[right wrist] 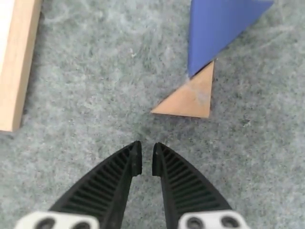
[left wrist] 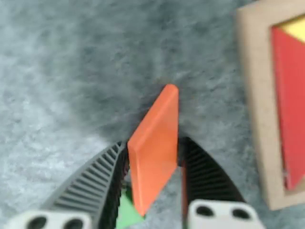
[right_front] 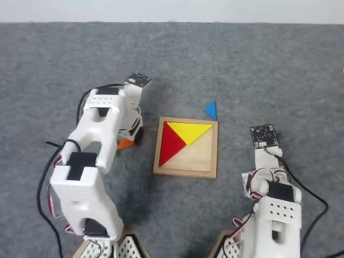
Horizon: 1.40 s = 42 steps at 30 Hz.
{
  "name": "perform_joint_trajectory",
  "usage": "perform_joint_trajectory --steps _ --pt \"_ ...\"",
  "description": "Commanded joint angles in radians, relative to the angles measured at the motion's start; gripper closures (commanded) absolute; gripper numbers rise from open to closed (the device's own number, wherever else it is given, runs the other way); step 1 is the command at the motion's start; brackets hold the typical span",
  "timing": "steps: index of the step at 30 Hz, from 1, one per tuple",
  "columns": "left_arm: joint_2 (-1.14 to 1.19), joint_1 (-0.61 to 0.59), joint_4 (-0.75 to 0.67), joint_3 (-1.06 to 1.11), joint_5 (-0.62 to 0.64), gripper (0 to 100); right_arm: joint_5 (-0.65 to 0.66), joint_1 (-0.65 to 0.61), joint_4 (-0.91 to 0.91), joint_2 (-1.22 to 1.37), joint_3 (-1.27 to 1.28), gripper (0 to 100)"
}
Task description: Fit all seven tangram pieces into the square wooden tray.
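Note:
The square wooden tray [right_front: 185, 171] lies mid-table with a red triangle [right_front: 171, 144] and a yellow triangle [right_front: 189, 131] inside. My left gripper [left wrist: 153, 143] is closing on an orange piece [left wrist: 155, 143], standing on edge left of the tray [left wrist: 252, 95]. Under the fingers lies a green piece [left wrist: 125, 215]. My right gripper [right wrist: 143, 158] is shut and holds nothing, low over the carpet right of the tray. A dark blue triangle [right wrist: 219, 28] and a tan triangle [right wrist: 190, 99] lie just ahead of it, touching. A light blue triangle [right_front: 211, 110] sits behind the tray.
Grey carpet covers the table. The tray's wooden side [right wrist: 19, 62] runs beside my right gripper. The left arm [right_front: 97, 134] stands over the orange [right_front: 126, 143] and green pieces; the right arm [right_front: 271, 204] stands at the front right.

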Motion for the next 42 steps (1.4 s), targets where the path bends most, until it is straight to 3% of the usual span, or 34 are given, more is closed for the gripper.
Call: perform_joint_trajectory --steps 1,11,16,20,24,30,33,42 --pt "0.000 0.008 -0.037 -0.027 0.015 92 0.006 -0.008 -0.021 -0.018 -0.006 94.1" --pt "0.005 0.006 -0.017 -0.071 0.011 99 0.006 -0.008 -0.021 -0.018 -0.005 94.1" --pt "-0.012 0.043 0.147 -0.176 -0.002 99 0.006 -0.010 -0.021 -0.018 -0.005 94.1" --pt "-0.081 0.157 0.310 -0.272 0.005 99 0.005 -0.008 -0.021 -0.021 -0.005 94.1" --pt "-0.158 0.350 0.371 -0.280 0.051 99 0.005 -0.007 -0.021 -0.021 -0.005 94.1" --pt "-0.167 0.549 0.305 -0.245 0.117 99 0.006 0.067 -0.021 -0.024 -0.018 94.0" --pt "-0.166 0.575 0.230 -0.205 0.117 99 0.005 0.134 -0.021 -0.024 -0.037 94.0" --pt "-0.115 0.591 0.044 -0.131 0.152 99 0.005 0.105 -0.021 -0.024 -0.035 94.0"
